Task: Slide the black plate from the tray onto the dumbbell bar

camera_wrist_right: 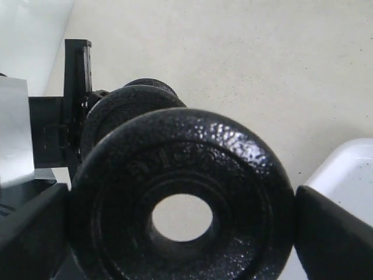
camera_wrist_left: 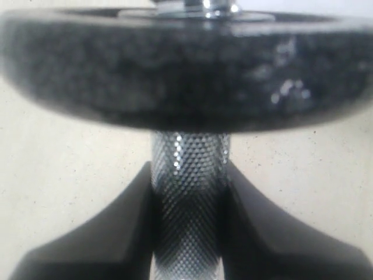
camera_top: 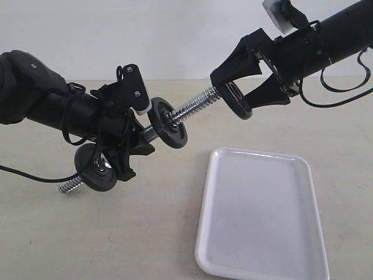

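Black plate (camera_top: 239, 100) is off the tray (camera_top: 262, 233), aloft past its far edge, pinched rim-to-rim by my right gripper (camera_top: 235, 90) at the dumbbell bar (camera_top: 195, 105) thread tip. My left gripper (camera_top: 135, 135) clamps the knurled middle. Hole looks empty. Risk: an off-axis push catches threads, twisting the bar in its grip.

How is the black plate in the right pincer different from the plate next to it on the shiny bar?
The held plate is squeezed by the right pincer; the bar plate rides on the bar. The held plate's hole is empty; the bar runs through the bar plate's hole. The held plate hangs at the bar's tip, the bar plate farther in. Both are round and black.
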`<move>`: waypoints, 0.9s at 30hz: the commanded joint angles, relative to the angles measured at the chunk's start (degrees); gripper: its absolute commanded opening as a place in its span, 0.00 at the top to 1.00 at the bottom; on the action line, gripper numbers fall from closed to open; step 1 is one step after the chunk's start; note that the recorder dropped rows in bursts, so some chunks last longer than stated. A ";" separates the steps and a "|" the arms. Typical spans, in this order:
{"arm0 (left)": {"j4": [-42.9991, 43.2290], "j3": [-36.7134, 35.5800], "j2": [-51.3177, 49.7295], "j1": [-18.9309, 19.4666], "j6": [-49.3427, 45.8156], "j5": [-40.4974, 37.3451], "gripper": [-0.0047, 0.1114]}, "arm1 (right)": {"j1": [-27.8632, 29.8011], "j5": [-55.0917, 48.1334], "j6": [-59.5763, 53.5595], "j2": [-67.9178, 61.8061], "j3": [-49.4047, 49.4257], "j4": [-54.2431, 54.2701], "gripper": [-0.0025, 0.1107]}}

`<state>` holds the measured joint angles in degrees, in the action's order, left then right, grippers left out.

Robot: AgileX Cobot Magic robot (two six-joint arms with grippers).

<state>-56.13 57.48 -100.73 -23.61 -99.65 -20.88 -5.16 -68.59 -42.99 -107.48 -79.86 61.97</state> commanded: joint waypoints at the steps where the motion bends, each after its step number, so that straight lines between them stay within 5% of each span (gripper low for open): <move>1: -4.87 1.98 1.93 -0.48 -1.22 3.49 0.92 | 0.00 -1.37 0.20 1.15 -0.83 4.04 0.98; 27: -4.87 0.93 1.45 -0.26 -1.34 6.46 0.92 | 0.65 -1.37 0.67 4.07 -0.83 5.45 0.98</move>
<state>-58.36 57.10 -101.78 -24.04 -100.62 -18.23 -4.82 -68.73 -42.06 -105.13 -79.86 63.96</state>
